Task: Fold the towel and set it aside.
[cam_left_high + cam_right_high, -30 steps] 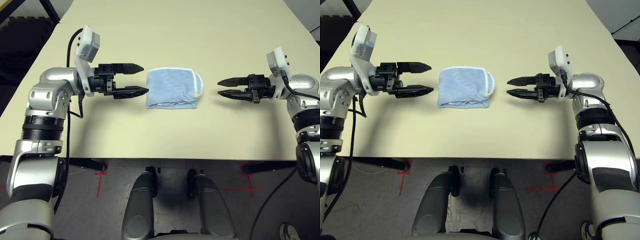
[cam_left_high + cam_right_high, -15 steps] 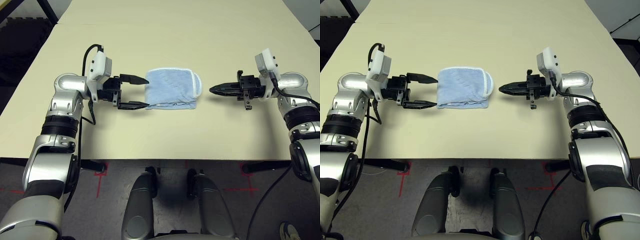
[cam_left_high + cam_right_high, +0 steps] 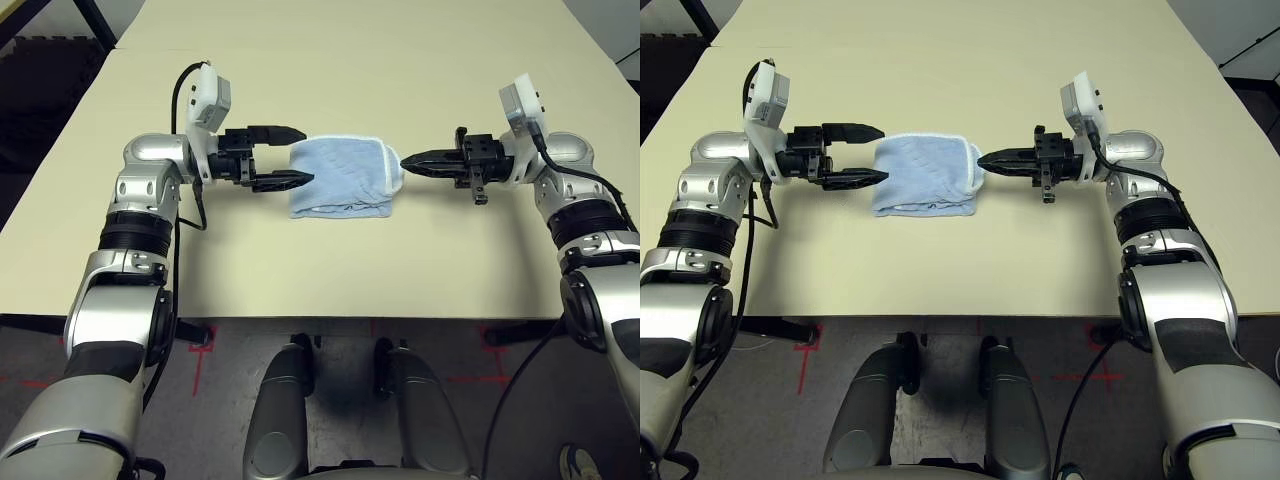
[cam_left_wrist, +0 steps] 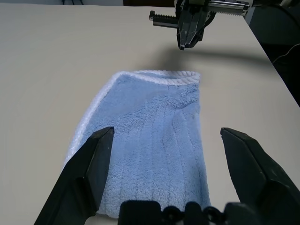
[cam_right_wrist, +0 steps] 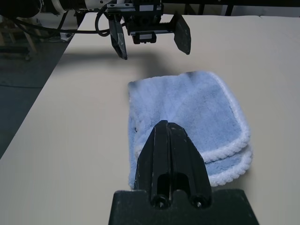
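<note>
Towel (image 3: 342, 176) already folded on the desk (image 3: 400, 60), between open left fingers (image 3: 296, 160) and closed right fingers (image 3: 408, 161); setting aside left.

The bench (image 3: 330, 260) lies bare all around the towel (image 3: 340, 178). The left hand (image 3: 297, 156) and right hand (image 3: 408, 161) flank it, closing off both ends.

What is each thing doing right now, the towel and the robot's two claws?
towel: folded over, lying flat on the table, not held.
left gripper: open, fingers spread on either side of the towel's left end.
right gripper: shut, empty, tips at the towel's right end.
</note>
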Motion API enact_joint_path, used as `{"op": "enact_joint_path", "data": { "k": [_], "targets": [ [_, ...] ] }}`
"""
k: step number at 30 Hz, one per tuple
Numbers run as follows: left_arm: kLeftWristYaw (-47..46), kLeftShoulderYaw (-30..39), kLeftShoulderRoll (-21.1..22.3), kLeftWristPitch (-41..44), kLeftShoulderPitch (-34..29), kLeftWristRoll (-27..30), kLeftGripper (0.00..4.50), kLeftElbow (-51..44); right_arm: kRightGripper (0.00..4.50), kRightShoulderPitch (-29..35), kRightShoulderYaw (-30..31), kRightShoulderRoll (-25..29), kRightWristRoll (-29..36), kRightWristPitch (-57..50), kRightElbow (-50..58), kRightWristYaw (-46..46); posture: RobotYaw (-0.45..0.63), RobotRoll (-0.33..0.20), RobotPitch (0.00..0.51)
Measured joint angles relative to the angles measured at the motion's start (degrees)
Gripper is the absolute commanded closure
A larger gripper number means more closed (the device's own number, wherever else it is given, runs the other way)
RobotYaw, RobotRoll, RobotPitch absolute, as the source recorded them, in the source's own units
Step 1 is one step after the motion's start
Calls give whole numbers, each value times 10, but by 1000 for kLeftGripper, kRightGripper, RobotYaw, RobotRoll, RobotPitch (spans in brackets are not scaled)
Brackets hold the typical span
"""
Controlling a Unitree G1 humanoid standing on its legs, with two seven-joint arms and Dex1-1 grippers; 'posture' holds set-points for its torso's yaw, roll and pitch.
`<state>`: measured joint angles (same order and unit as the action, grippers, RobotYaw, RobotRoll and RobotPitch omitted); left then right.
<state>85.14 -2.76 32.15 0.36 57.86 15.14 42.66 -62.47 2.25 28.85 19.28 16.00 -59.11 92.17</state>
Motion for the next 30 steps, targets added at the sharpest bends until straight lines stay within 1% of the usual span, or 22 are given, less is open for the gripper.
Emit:
{"op": "enact_joint_path", "data": {
  "k": [16, 17, 19, 20, 30],
  "targets": [
    [24, 5, 0, 10, -25, 12, 5, -28, 4500, 7, 15, 13, 2, 6, 6, 0, -25, 0, 224],
    [24, 5, 0, 10, -25, 12, 179, -33, 4500, 8, 15, 15, 2, 6, 6, 0, -25, 0, 224],
    [22, 5, 0, 10, -25, 10, 192, -40, 4500, 8, 15, 16, 2, 6, 6, 0, -25, 0, 224],
    [21, 5, 0, 10, -25, 9, 3, -40, 4500, 8, 15, 16, 2, 6, 6, 0, -25, 0, 224],
    [14, 5, -1, 2, -30, 6, 2, -57, 4500, 10, 15, 16, 2, 6, 7, 0, -21, 0, 220]
  ]
}}
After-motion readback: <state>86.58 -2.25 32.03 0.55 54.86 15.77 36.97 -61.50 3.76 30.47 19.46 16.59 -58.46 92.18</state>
